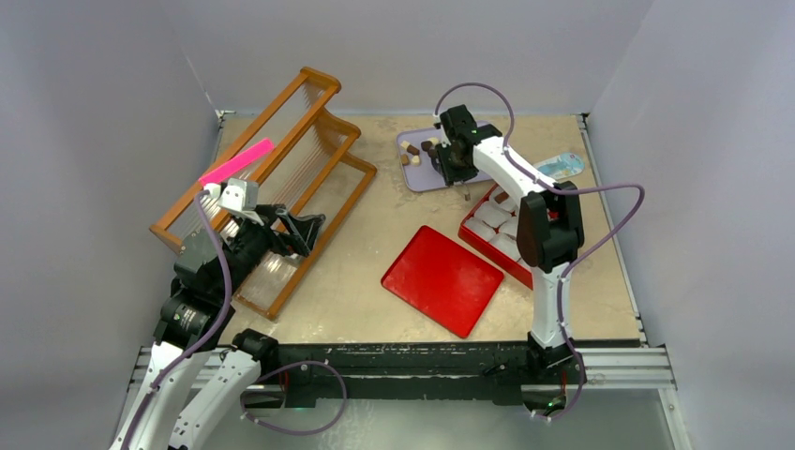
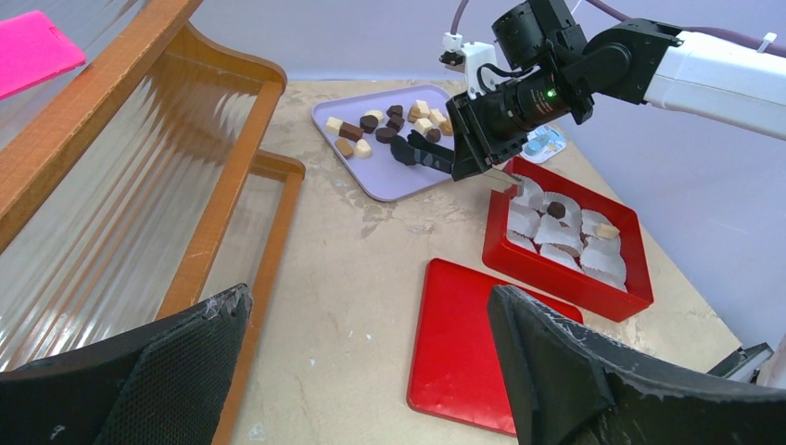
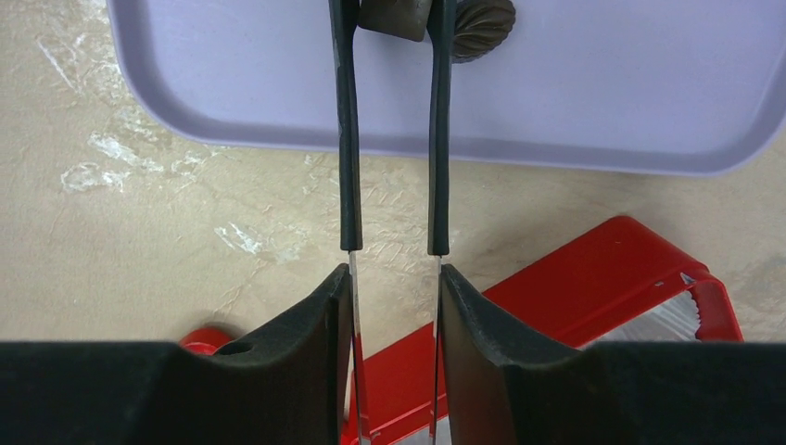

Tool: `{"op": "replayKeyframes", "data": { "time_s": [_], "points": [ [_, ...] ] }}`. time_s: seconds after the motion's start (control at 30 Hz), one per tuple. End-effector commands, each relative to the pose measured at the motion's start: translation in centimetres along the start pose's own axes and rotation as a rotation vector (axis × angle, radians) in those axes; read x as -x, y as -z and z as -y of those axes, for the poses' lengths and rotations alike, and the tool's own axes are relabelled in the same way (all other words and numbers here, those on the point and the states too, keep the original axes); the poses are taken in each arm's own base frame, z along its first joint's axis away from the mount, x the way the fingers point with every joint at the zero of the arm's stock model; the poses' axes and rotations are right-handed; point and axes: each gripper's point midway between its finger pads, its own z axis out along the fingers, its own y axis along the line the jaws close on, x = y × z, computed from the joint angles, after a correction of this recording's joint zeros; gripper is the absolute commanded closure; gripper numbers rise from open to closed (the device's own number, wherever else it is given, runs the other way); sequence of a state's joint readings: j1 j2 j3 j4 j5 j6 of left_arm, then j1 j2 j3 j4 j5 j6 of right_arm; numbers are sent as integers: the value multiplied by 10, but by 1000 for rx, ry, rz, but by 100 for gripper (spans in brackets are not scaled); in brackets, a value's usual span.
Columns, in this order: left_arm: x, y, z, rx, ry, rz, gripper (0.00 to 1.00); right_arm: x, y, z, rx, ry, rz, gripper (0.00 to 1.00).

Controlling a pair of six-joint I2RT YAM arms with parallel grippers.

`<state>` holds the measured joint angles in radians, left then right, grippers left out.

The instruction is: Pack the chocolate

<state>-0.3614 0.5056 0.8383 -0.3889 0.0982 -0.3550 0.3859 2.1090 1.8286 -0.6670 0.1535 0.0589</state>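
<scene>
Several chocolate pieces (image 2: 385,125), dark, brown and cream, lie on a lilac tray (image 1: 427,178). My right gripper (image 1: 457,155) is shut on a pair of black-tipped tongs (image 3: 348,139). The tong tips pinch a brown chocolate (image 3: 394,17) over the tray (image 3: 602,83), beside a dark ridged piece (image 3: 482,23). The red box (image 2: 556,278) of white paper cups holds a dark piece (image 2: 556,210) and a tan piece (image 2: 607,230). My left gripper (image 2: 371,371) is open and empty, high at the left over the wooden rack (image 1: 281,159).
The flat red lid (image 1: 442,279) lies in front of the box. The wooden rack with clear ribbed panels fills the left side, with a pink card (image 1: 236,161) on top. A small bluish packet (image 1: 562,166) lies at the back right. Grey walls surround the table.
</scene>
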Motion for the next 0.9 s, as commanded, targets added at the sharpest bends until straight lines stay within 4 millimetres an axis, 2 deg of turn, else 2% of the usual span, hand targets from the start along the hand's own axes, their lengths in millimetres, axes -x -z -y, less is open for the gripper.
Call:
{"op": "replayKeyframes", "data": {
  "time_s": [0.0, 0.27, 0.63, 0.77, 0.87],
  "points": [
    [6, 1, 1, -2, -15, 22, 2, 9, 14, -3, 28, 18, 17, 63],
    [6, 1, 1, -1, -15, 23, 2, 8, 26, -1, 22, 11, 31, 73],
    [6, 1, 1, -1, -15, 22, 2, 11, 61, 2, 24, -48, 92, 78],
    [6, 1, 1, -1, -15, 22, 2, 5, 74, 3, 25, -71, 100, 79],
    [6, 1, 1, 0, -15, 20, 2, -7, 85, 6, 14, -100, 74, 80]
  ]
}}
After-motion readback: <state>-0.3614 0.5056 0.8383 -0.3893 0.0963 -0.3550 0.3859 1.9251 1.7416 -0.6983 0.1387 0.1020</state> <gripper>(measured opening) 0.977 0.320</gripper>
